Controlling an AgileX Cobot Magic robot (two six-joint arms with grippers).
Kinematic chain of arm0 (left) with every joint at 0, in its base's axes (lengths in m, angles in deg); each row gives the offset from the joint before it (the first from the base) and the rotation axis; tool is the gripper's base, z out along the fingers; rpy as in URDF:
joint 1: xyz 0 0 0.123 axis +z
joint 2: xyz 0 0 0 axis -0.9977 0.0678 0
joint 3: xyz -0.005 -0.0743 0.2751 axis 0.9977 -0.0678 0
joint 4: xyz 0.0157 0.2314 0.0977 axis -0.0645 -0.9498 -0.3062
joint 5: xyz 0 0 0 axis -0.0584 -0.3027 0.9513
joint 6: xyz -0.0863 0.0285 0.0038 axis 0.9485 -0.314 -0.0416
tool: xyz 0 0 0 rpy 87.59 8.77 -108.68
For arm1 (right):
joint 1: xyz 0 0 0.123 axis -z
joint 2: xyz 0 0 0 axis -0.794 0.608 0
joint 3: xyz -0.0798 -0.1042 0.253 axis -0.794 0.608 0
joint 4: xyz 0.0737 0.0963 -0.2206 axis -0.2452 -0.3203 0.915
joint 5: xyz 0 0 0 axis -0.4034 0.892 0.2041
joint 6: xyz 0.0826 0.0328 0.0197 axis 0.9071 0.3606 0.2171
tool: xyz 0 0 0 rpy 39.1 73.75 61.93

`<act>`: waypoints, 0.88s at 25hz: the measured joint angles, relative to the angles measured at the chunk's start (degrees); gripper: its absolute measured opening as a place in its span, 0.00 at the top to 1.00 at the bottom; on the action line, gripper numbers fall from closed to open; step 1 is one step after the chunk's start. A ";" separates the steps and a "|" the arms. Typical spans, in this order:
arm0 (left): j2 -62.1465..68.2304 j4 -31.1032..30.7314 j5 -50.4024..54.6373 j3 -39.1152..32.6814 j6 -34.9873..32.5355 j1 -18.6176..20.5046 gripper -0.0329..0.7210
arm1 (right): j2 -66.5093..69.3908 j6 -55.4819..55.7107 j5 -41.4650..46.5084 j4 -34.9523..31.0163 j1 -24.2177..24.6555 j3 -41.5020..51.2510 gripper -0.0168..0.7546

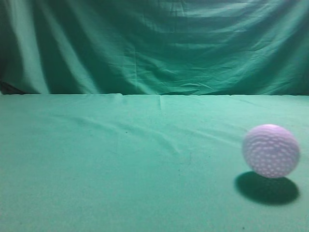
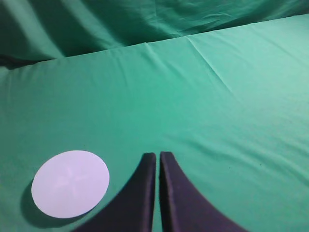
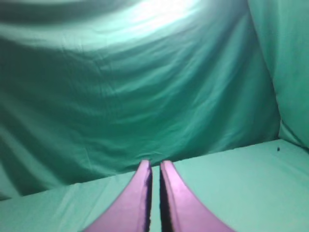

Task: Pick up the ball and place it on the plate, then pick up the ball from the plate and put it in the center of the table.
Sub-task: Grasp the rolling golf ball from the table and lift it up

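The light purple dimpled ball [image 1: 271,151] rests on the broad green cloth-covered bench [image 1: 120,169], far to the right of the bench's middle and toward its front edge in the exterior view. Behind the ball, along the bench's far edge, hangs the draped green backdrop curtain [image 1: 154,43]. In the left wrist view, the flat white round plate [image 2: 70,183] lies on the bench, just to the left of the left gripper [image 2: 158,162]. The ball's position relative to the plate cannot be established.
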 joint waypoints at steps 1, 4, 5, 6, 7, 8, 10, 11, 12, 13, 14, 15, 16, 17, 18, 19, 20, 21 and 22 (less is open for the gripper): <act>-2.43 0.00 -0.30 -2.07 0.00 0.00 0.96 | 0.00 -1.03 0.90 0.00 0.00 -1.50 0.92; -7.67 0.00 -0.86 -6.76 0.00 0.00 0.96 | 0.90 -5.49 6.12 0.00 0.00 -6.68 0.92; -8.90 0.00 -0.86 -8.09 0.00 0.00 0.96 | 2.55 -6.70 10.23 0.00 0.00 -9.36 0.92; -9.64 0.00 -0.97 -9.08 0.00 0.00 0.96 | 4.42 -6.90 13.81 0.00 0.00 -11.28 0.92; -10.13 0.00 -0.97 -10.09 0.00 0.00 0.96 | 6.19 -7.02 18.25 -0.12 0.00 -13.54 0.92; -10.24 0.00 -1.09 -10.80 0.00 0.00 0.96 | 8.27 -7.02 21.53 -0.28 0.00 -15.14 0.92; -10.24 0.00 -1.24 -11.55 0.00 0.00 0.96 | 11.72 -7.02 25.92 -1.18 0.00 -17.41 0.92; -10.24 0.00 -1.24 -11.66 0.00 0.00 0.96 | 13.11 -7.02 26.74 -1.55 0.00 -17.96 0.92; -10.24 0.00 -1.24 -11.80 0.00 0.00 0.96 | 14.09 -7.02 27.52 -1.87 0.00 -18.07 0.92; -10.24 0.00 -1.24 -11.80 0.00 0.00 0.96 | 14.57 -7.02 28.09 -2.12 0.00 -18.07 0.92; -10.24 0.00 -1.33 -11.91 0.00 0.00 0.96 | 14.82 -7.02 28.25 -2.52 0.00 -18.07 0.92; -10.24 0.00 -1.33 -11.91 0.00 0.00 0.96 | 15.05 -7.02 28.45 -3.01 0.00 -18.15 0.92; -10.24 0.00 -1.33 -11.99 0.00 0.00 0.96 | 15.32 -7.13 29.09 -3.25 0.00 -18.47 0.92; -10.24 0.00 -1.33 -11.99 -0.04 0.00 0.96 | 15.82 -7.92 30.53 -3.36 0.00 -19.16 0.92; -10.24 0.00 -1.33 -11.99 -0.04 0.00 0.96 | 16.80 -9.71 32.90 -3.45 0.00 -20.21 0.92; -10.24 0.00 -1.33 -11.99 -0.04 0.00 0.96 | 18.19 -11.96 35.49 -3.45 0.00 -21.32 0.92; -10.24 0.00 -1.33 -11.99 -0.04 0.00 0.96 | 19.98 -15.00 39.56 -3.45 0.00 -22.88 0.92; -10.24 0.00 -1.50 -11.99 -0.04 0.00 0.96 | 21.69 -17.57 42.39 -3.45 0.00 -24.45 0.92; -10.24 0.00 -1.72 -11.99 -0.04 0.00 0.96 | 23.78 -19.25 45.08 -3.45 -0.14 -25.93 0.92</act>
